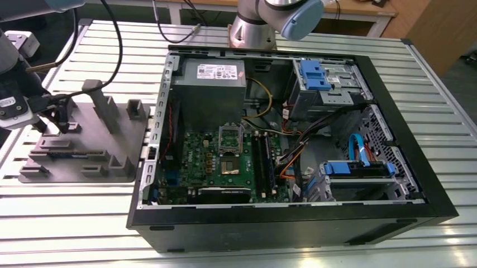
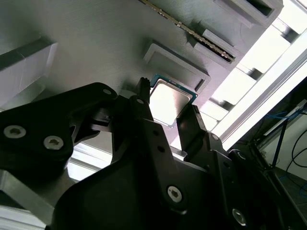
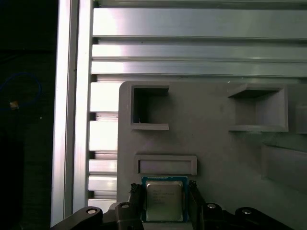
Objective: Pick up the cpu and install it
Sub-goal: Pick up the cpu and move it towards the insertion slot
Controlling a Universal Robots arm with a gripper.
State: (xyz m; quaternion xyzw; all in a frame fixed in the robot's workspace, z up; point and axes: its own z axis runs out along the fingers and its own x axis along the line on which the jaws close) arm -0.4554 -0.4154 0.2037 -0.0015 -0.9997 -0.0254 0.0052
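Tool (image 1: pixel 53 127) low over grey fixture block (image 1: pixel 123 146) on slatted worktop (image 1: pixel 75 218), cpu (image 3: pixel 164 201) lying flat on the block, directly within the tool's span, clamped or merely straddled cannot be told, open computer case (image 1: pixel 298 223) well apart beyond the block.

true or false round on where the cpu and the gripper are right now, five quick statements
1. The cpu lies on the grey holder. True.
2. The cpu sits in the socket on the motherboard. False: it is on the grey holder, outside the case.
3. The case lies open, with the motherboard in sight. True.
4. The gripper hangs inside the case. False: it is down at the grey holder, at the exterior view's left of the case.
5. The drive brackets in the case are red. False: they are blue.
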